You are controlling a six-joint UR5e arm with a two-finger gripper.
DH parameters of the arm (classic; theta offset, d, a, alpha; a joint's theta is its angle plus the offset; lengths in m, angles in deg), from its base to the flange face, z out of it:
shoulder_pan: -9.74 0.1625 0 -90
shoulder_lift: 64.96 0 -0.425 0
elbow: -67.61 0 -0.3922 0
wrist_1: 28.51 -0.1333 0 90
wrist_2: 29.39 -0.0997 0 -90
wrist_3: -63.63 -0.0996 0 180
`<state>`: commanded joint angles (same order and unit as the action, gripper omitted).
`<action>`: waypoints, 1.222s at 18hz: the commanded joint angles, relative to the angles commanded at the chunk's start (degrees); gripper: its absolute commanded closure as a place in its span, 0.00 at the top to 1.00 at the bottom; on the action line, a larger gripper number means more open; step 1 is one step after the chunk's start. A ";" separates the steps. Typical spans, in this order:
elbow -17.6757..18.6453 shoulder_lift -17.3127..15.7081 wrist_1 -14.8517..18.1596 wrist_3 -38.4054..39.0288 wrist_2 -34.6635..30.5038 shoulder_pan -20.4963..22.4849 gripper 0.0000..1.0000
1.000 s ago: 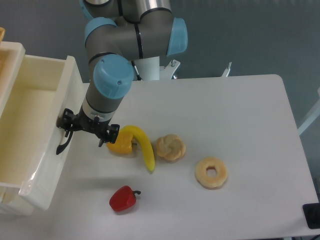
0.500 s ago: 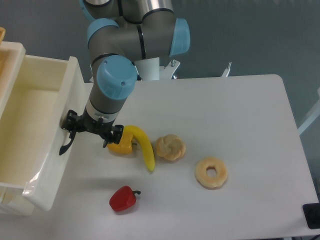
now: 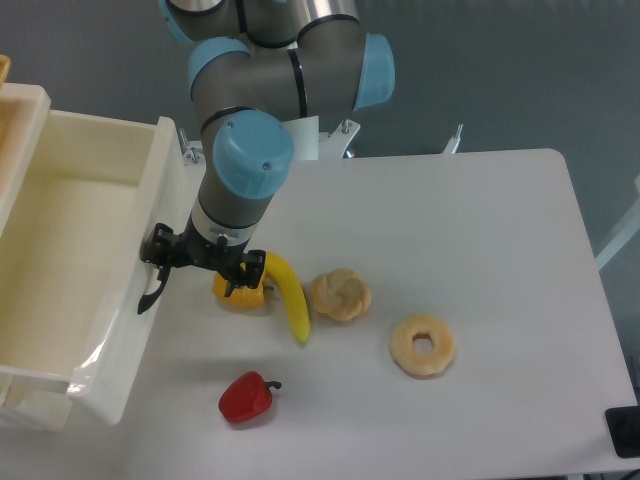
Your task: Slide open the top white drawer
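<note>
We log the top white drawer [image 3: 75, 270] at the left edge of the table [image 3: 480, 250], already pulled well out; its deep cream box stands open to the camera, w/ nothing visible inside. The front panel faces the table's middle, w/ the curved black handle [image 3: 152, 292] hanging off it.

The pincer [image 3: 200, 262] sits right at that handle, low on the arm [image 3: 245, 160], which reaches down from the back edge. One black finger seems hooked at the handle, the other stands toward the food side. The jaws aren't clamped on the handle, just set around or against it: they are held open. That placement makes sense to us, since the handle is the only pull point and the drawer runs straight along its slide, so the wrist is held square to the front panel.

Food lies clear of the pull line, approx. mid-table: yellow pepper [image 3: 238, 292] just beside the pincer, banana [image 3: 289, 296] touching it, bun [image 3: 341, 294] next, donut [image 3: 423, 344] further toward the right edge, red pepper [image 3: 246, 397] near the front edge.

Our judgement: the opening is largely done. Further travel brings the front panel and pincer well above the yellow pepper and banana, which sit closest.
</note>
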<state>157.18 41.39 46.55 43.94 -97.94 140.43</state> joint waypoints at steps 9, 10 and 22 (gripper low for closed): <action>-0.53 0.00 -0.35 -1.14 0.00 4.04 1.00; -0.53 -0.09 -0.44 -1.66 0.00 5.09 1.00; -4.92 3.77 -4.64 -24.25 -6.77 16.96 1.00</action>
<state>152.25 45.16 41.91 19.70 -104.71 157.39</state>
